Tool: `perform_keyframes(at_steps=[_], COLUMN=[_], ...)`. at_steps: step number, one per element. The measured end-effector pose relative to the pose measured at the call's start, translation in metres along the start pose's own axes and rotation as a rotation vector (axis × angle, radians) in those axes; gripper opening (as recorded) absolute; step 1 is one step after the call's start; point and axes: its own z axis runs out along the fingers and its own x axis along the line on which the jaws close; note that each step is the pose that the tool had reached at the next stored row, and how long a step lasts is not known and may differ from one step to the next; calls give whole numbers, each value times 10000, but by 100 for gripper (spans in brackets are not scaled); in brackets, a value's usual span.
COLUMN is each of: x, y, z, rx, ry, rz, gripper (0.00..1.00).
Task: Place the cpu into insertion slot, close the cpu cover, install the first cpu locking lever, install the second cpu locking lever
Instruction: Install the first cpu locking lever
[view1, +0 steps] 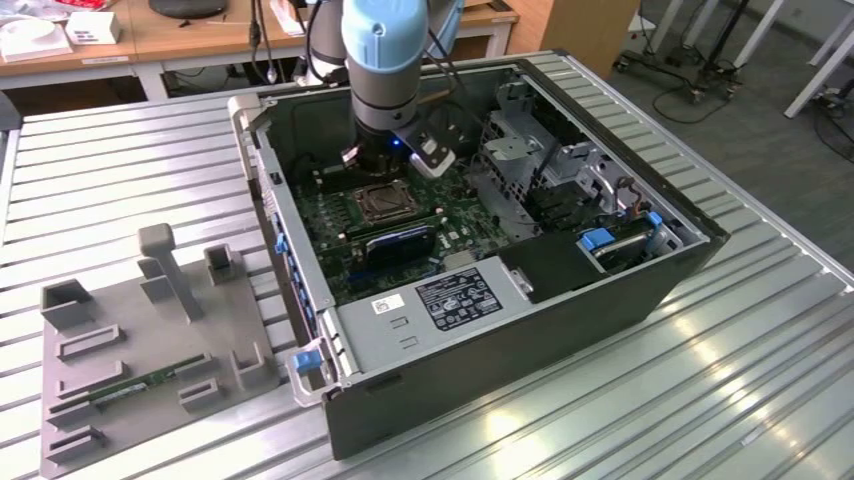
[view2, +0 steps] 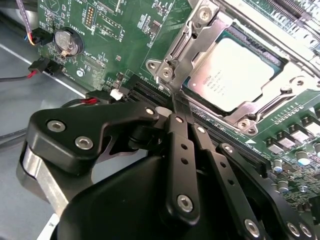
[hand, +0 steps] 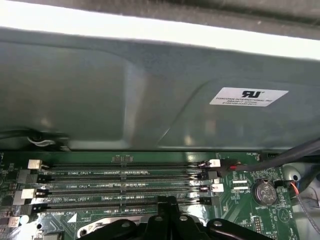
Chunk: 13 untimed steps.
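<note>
My gripper (view2: 176, 107) is down inside the open computer case (view1: 667, 262), with its two black fingers (view2: 181, 150) pressed together, tips meeting right at the edge of the cpu cover (view2: 200, 37). A thin metal rod runs out from the tips, which I think is one of the locking levers, but I can't say for sure whether the fingers are actually pinching it or just resting against it.

The cpu (view2: 239, 74) is already sitting in the insertion slot (view2: 272, 56), silvery top facing up, and the cover frame is folded down around it, so the chip shows through the square cut-out.

Everything else I'll place off that socket. In the exterior view it sits just below the arm's wrist (view1: 387, 60), on the green motherboard (view1: 334, 215). The long black memory slots (hand: 120, 182) run alongside it, just beside the fingers in the first wrist view. A round coin battery (view2: 67, 42) sits on the board a bit further away, toward the case wall, with a red and black wire plug (view2: 40, 67) near it. Well apart from the socket, outside the case on the ribbed metal table (view1: 747, 400), there's a grey fixture tray (view1: 147, 350) to the exterior view's left.
</note>
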Motion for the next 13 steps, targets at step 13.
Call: perform_keyframes(at_steps=[13], x=[1], y=[-48], z=[5], rx=[-73], ry=[-2], rz=[12], gripper=[11])
